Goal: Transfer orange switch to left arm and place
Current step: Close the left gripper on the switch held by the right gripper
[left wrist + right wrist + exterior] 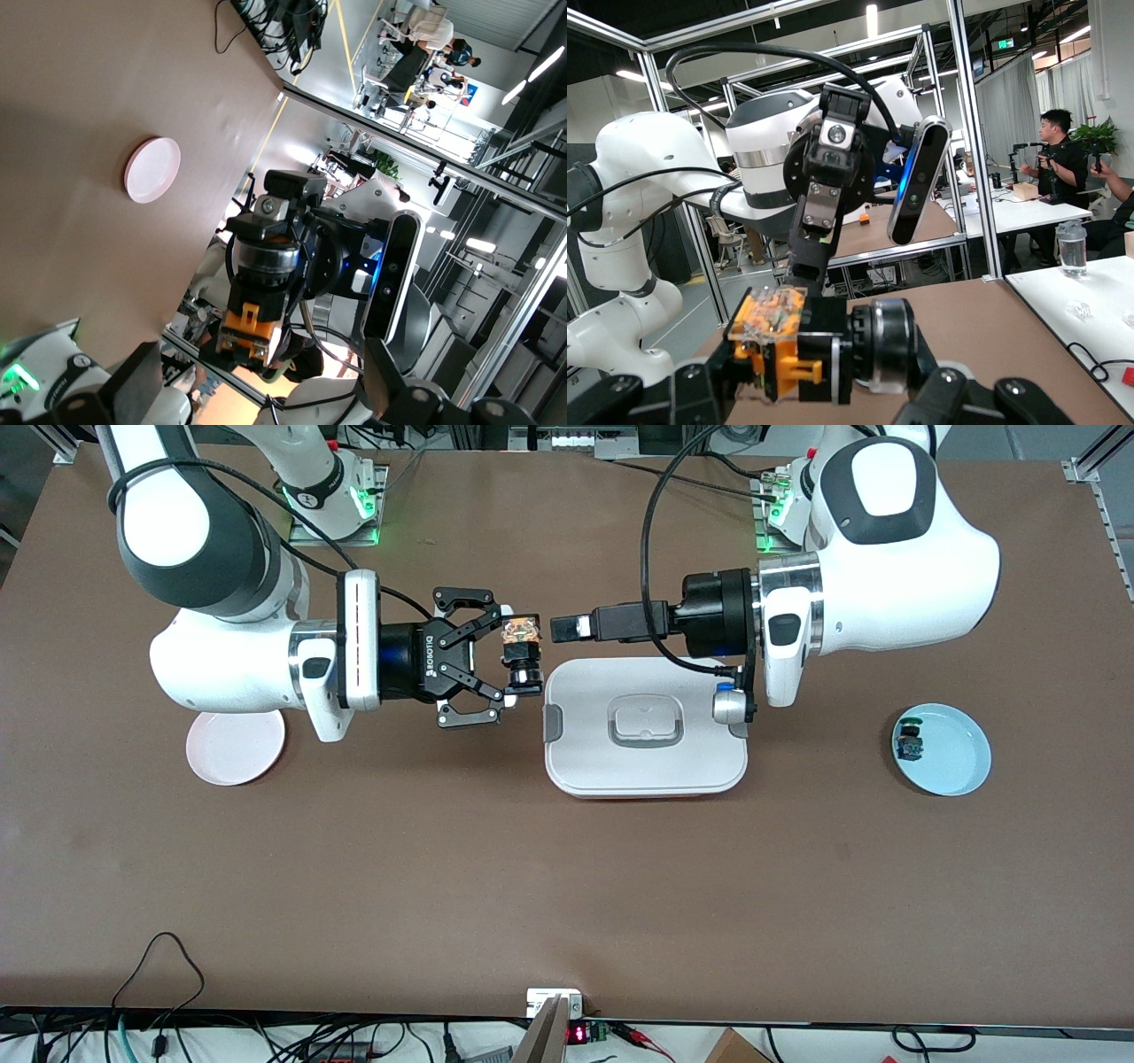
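The orange switch (522, 652) hangs clamped between the right gripper's (509, 657) fingers, in the air just off the box's (645, 766) right-arm end. The left gripper (560, 629), jaws apart, hovers over the box's edge, facing the switch.

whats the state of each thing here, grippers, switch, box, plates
right gripper: shut on the orange switch, held up in the air beside the box
orange switch: gripped, off the table
left gripper: facing the switch, not touching it
box: lid on, flat on the table
pink plate: bare
blue plate: holds a small dark component
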Tool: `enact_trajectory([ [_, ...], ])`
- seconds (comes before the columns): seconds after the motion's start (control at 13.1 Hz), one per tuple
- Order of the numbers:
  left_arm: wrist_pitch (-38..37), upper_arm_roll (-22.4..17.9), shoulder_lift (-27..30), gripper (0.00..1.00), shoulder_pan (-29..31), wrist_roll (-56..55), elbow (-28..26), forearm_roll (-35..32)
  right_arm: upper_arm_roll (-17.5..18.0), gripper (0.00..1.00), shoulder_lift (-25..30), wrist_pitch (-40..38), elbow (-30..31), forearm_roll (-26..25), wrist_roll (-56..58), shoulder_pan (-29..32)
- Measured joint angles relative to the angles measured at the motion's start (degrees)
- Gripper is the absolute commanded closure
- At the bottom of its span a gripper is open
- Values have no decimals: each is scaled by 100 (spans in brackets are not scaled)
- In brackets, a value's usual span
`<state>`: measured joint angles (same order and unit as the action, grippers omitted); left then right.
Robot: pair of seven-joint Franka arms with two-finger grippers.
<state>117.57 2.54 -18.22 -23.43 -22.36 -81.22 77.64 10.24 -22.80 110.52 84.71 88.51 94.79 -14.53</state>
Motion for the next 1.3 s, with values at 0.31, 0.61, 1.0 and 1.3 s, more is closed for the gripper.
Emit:
enact_trajectory([
  [0.31, 457, 36, -91, 0, -257, 134, -2, 1, 0, 99, 0, -12, 12, 4, -1, -1],
  [0.61, 604, 43, -126, 18, -379, 135, -2, 17, 0, 99, 0, -15, 39, 5, -1, -1],
  [1.0, 673, 36, -194, 25, -376, 139, -3, 24, -1, 99, 0, -15, 44, 5, -2, 0],
  [1.3, 800, 36, -242, 76, -376, 153, -3, 24, -2, 99, 0, -44, 48, 5, -2, 2],
])
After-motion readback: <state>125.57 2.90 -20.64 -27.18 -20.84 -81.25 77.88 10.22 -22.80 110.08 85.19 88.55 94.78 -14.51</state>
